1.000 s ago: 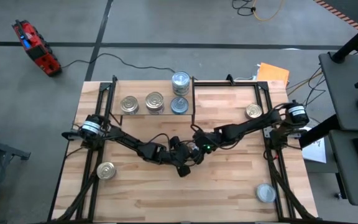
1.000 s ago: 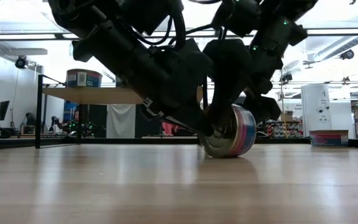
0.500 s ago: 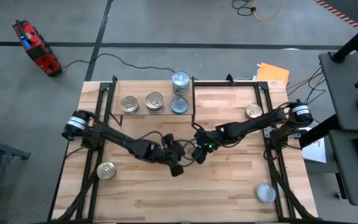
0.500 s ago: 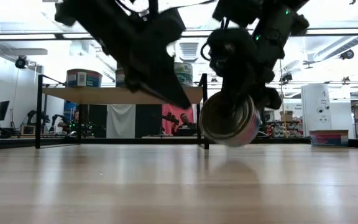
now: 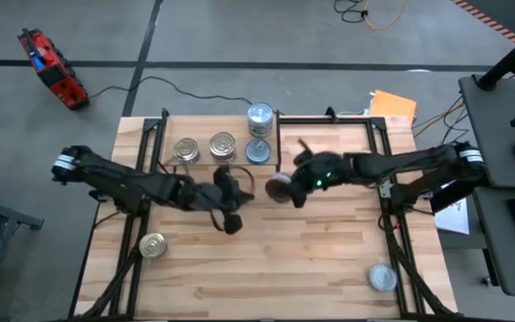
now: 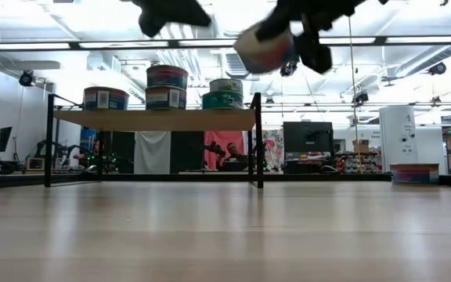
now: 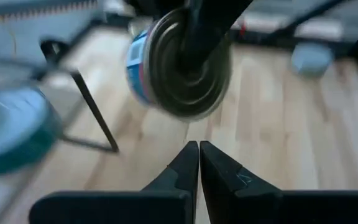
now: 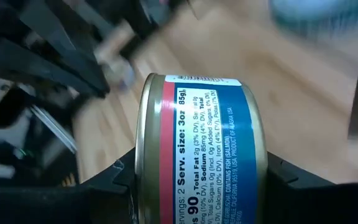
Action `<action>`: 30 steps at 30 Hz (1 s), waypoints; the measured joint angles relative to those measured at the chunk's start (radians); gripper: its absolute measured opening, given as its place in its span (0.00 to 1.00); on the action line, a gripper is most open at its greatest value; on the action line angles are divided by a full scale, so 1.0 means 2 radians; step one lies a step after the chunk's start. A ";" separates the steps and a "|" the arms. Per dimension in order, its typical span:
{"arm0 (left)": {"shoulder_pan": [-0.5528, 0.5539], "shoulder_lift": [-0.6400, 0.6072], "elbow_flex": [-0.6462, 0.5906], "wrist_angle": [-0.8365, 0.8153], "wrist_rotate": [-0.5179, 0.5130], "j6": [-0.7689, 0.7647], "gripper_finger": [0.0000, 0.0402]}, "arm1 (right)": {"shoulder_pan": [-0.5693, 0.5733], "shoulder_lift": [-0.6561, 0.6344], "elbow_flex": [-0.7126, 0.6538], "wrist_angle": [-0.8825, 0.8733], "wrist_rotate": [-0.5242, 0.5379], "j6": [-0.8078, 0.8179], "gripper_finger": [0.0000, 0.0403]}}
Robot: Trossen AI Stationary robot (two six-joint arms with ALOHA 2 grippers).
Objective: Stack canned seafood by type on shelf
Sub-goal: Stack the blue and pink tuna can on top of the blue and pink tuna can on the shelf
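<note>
My right gripper (image 5: 286, 188) is shut on a tin with a blue and red label (image 8: 197, 143) and carries it high above the table, right of the shelf's (image 5: 217, 163) dark end panel (image 5: 278, 143). In the low view this tin (image 6: 266, 48) hangs above shelf height. My left gripper (image 7: 199, 163) is shut and empty, just left of the tin and pointing at it. On the shelf board stand a single golden tin, a stack of two golden tins (image 5: 186, 150) (image 5: 223, 148) and a silver-blue tin (image 5: 257, 152) with a taller silver stack behind it. My right gripper pinches the tin between its two fingers, one finger (image 8: 114, 183) on the lid end and the other (image 8: 288, 183) on the opposite flat end. One finger crosses the tin's flat face (image 7: 185, 74). The tin is lifted clear and lies on its side.
Loose tins stand on the tabletop: a golden one (image 5: 153, 244) near the left edge, a golden one (image 5: 363, 159) at the far right and a silver one (image 5: 382, 277) at the near right. A black frame rail (image 5: 392, 224) runs along each side of the table.
The tin stood on its rim on the table between both grippers. My left gripper drew away toward the table's left and rose. My right gripper lifted the tin clear and carried it up and toward the far edge, beside the shelf's end.
</note>
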 joint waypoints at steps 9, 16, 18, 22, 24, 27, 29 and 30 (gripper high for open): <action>0.009 -0.106 0.000 0.039 0.008 0.018 0.00 | -0.028 -0.016 0.000 0.189 -0.028 -0.118 0.43; 0.011 -0.149 0.001 0.111 0.008 -0.009 0.02 | -0.028 -0.017 0.008 0.231 -0.034 -0.219 0.43; 0.011 -0.154 0.001 0.111 0.013 -0.017 0.06 | -0.028 -0.014 0.023 0.234 -0.036 -0.240 0.43; 0.013 -0.151 0.001 0.111 0.018 -0.019 0.20 | -0.029 -0.002 0.060 0.235 -0.058 -0.271 0.43; 0.016 -0.149 0.000 0.112 0.015 -0.025 0.31 | -0.030 0.008 0.083 0.211 -0.065 -0.286 0.43; 0.020 -0.146 0.000 0.120 0.007 -0.024 0.48 | -0.030 0.021 0.117 0.177 -0.083 -0.313 0.43; 0.020 -0.145 0.000 0.134 0.003 -0.018 0.59 | -0.030 0.029 0.137 0.154 -0.084 -0.326 0.43; 0.020 -0.145 0.000 0.137 0.002 -0.013 0.64 | -0.030 0.033 0.147 0.144 -0.084 -0.334 0.43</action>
